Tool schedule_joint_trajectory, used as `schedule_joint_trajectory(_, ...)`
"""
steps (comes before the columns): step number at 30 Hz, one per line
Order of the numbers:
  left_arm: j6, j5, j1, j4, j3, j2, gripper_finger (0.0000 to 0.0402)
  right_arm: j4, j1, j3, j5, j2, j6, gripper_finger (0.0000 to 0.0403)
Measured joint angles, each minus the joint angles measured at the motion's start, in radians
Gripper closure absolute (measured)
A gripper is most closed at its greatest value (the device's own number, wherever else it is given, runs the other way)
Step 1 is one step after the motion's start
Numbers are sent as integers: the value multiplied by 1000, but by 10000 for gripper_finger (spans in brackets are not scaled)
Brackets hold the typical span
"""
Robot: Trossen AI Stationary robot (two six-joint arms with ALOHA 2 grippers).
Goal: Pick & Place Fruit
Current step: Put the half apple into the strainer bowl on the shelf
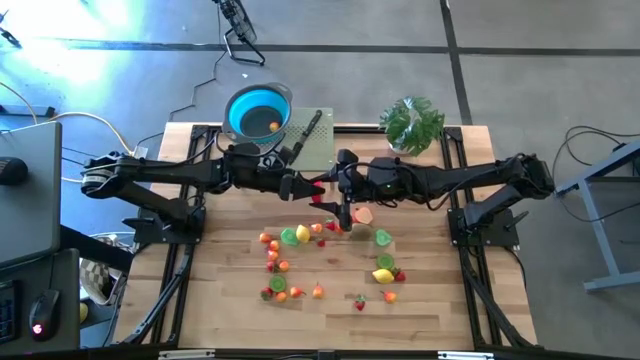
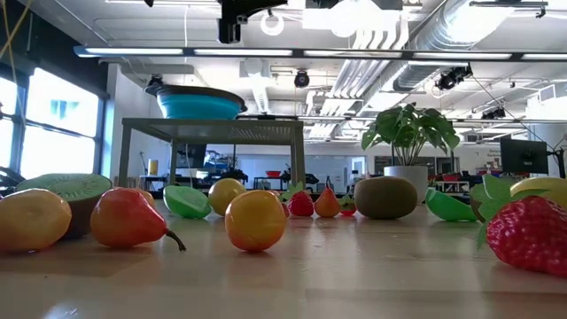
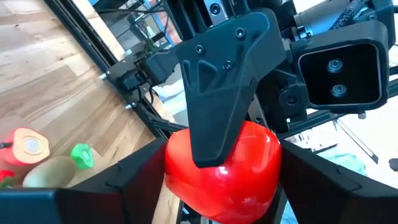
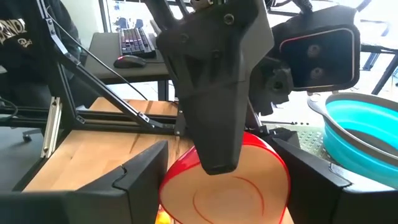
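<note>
A red halved fruit (image 3: pixel 224 168) hangs high above the table's middle (image 1: pixel 317 196), between both grippers. My left gripper (image 1: pixel 306 188) reaches in level from the left and my right gripper (image 1: pixel 332 190) from the right; both are around this piece. Its rounded side faces the left wrist view and its flat cut face (image 4: pixel 230 196) shows in the right wrist view. Several small fruit pieces (image 1: pixel 300 235) lie loose on the wooden table (image 1: pixel 230 310) below. A blue bowl (image 1: pixel 258 110) stands at the far edge with an orange piece (image 1: pixel 275 126) inside. My left gripper has the red fruit between its two fingers, which lie against opposite sides of the rounded part (image 3: pixel 173 171). It comes in level from the table's left. The fruit is lifted clear of the table. My right gripper pinches the same fruit between its two fingers at opposite edges of the cut face (image 4: pixel 169 186). It comes in nearly level from the table's right, crossed with the left gripper's fingers (image 4: pixel 217 93). The fruit hangs clear in the air.
The bowl sits on a raised perforated platform (image 1: pixel 322 150), with a black-handled knife (image 1: pixel 305 135) lying on it. A potted plant (image 1: pixel 412 122) stands at the far right. Black frame rails (image 1: pixel 180 250) run along both table sides. Bare wood lies near the front edge.
</note>
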Motion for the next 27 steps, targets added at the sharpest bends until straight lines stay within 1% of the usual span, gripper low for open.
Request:
schedule_joint_trajectory(3, 0, 3, 0, -3, 0, 0, 141, 0, 0, 0, 2, 0, 1, 142)
schedule_joint_trajectory(6, 0, 4, 0, -3, 0, 0, 130, 0, 0, 0, 2, 0, 1, 139)
schedule_joint_trajectory(10, -1, 11, 0, -3, 0, 0, 117, 0, 0, 0, 2, 0, 0, 148)
schedule_joint_trajectory(13, -1, 12, 0, -3, 0, 0, 126, 0, 0, 0, 2, 0, 0, 147)
schedule_joint_trajectory(17, -10, 13, 0, -3, 0, 0, 140, -1, 0, 0, 4, 0, 2, 136)
schedule_joint_trajectory(21, -15, 18, 0, -3, 0, 0, 136, -1, 0, 0, 2, 0, 4, 148)
schedule_joint_trajectory(24, -16, 18, 0, -3, 0, 0, 133, -1, 0, 0, 3, 0, 4, 148)
schedule_joint_trajectory(27, -20, 18, 0, -3, 0, 0, 135, -1, 0, 0, 4, 0, 4, 134)
